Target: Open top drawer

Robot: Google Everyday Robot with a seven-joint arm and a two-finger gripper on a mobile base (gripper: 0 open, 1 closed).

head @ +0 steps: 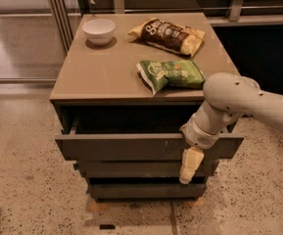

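Note:
The top drawer (121,147) is the widest dark-grey front of the cabinet, with small pale marks right of centre. It stands pulled out part way, with a dark gap showing behind its upper edge. My gripper (190,164) hangs down at the drawer front's right part, its pale tip over the drawers below. The white arm (229,102) reaches in from the right.
On the tan cabinet top (102,72) are a white bowl (99,31), a brown chip bag (168,35) and a green chip bag (173,74). The middle drawer (131,168) and the narrowest drawer (141,190) sit below. Speckled floor surrounds the cabinet; a glass partition stands at the left.

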